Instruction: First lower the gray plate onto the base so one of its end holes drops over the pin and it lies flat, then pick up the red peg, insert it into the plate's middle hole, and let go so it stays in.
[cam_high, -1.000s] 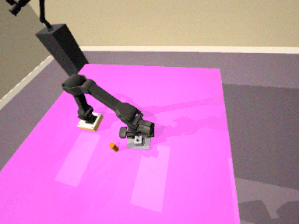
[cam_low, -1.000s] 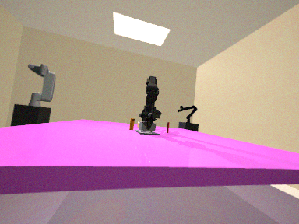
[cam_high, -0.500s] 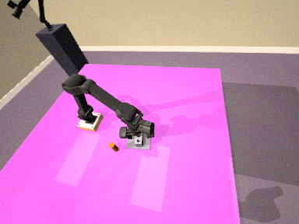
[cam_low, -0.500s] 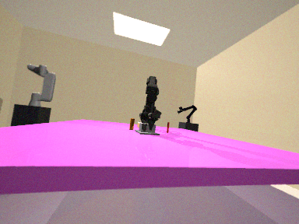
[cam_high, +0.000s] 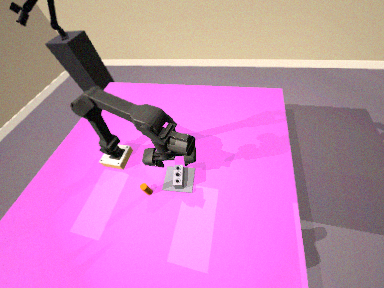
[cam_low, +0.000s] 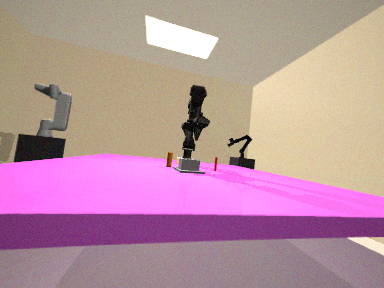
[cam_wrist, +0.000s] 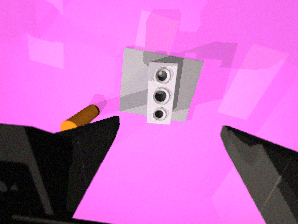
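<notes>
The gray plate (cam_high: 178, 184) (cam_low: 190, 164) (cam_wrist: 168, 86), a light block with three holes in a row, lies flat on the square gray base (cam_high: 188, 186) (cam_low: 197, 172) (cam_wrist: 132, 85). In the wrist view a pale tip shows inside its far end hole; the middle and near holes look dark and empty. The red peg (cam_low: 216, 164) stands upright beside the base in the exterior view. It is hidden in the top view and does not show in the wrist view. My gripper (cam_high: 171, 158) (cam_wrist: 168, 125) is open and empty, raised above the plate, with its fingers wide apart.
An orange peg (cam_high: 146, 189) (cam_low: 170, 159) (cam_wrist: 81, 118) stands beside the base, on the opposite side from the red peg in the exterior view. My arm's white and tan mount (cam_high: 122, 159) is farther back on the magenta table (cam_high: 245, 200). Other arms stand on dark pedestals beyond the table.
</notes>
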